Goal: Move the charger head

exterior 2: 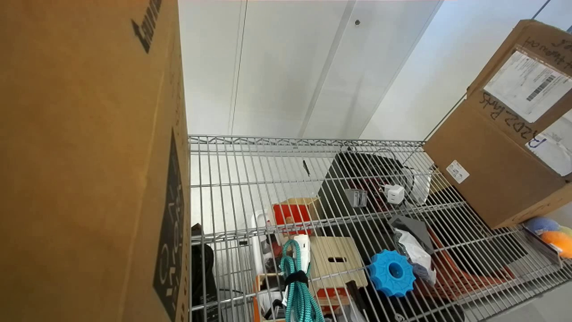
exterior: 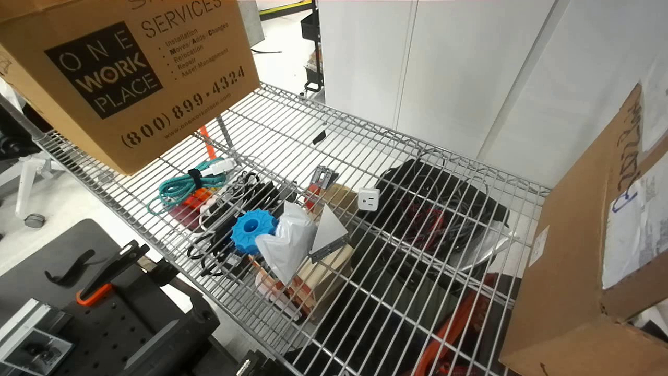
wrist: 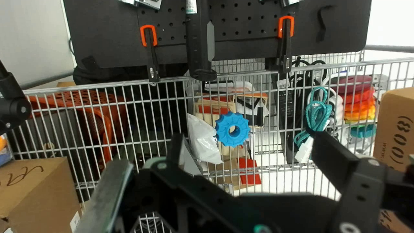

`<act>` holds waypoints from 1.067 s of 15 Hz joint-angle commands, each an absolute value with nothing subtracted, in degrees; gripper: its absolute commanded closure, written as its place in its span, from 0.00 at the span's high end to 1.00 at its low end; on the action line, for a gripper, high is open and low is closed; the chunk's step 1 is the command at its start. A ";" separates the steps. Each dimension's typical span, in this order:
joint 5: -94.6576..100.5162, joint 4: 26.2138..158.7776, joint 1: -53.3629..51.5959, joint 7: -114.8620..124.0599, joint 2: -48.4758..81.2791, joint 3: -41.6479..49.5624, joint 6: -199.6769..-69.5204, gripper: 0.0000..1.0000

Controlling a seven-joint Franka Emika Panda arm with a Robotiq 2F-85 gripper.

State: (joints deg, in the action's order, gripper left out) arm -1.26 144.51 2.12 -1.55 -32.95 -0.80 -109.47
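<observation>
The charger head [exterior: 368, 199] is a small white block with outlet slots, lying on the wire shelf [exterior: 292, 112]. In an exterior view it also shows as a white cube [exterior 2: 394, 194] with its prongs to one side. In the wrist view the charger head does not show; the gripper body covers much of the lower part. My gripper [wrist: 250, 150] is wide open, with nothing between its fingers, above the wire shelf [wrist: 278, 158]. The gripper is out of view in both exterior views, so its distance to the charger head cannot be told.
A blue ring [exterior: 254, 231], a white plastic bag [exterior: 287, 243], a grey angular piece [exterior: 330, 232] and a teal cord bundle [exterior: 190, 183] lie on the shelf. Large cardboard boxes stand at both ends [exterior: 130, 68] [exterior: 584, 209]. A black table with clamps [wrist: 223, 32] adjoins the shelf.
</observation>
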 commanded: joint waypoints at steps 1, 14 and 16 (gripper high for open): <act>-0.35 140.88 1.99 -3.92 -26.49 1.56 -110.13 1.00; -1.39 120.41 -1.08 -17.70 6.46 -0.89 -115.82 1.00; -0.84 118.22 -1.05 -18.74 10.20 -1.56 -116.61 1.00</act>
State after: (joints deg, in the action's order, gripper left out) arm -1.27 123.00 -0.90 -16.26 4.51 -0.95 -116.30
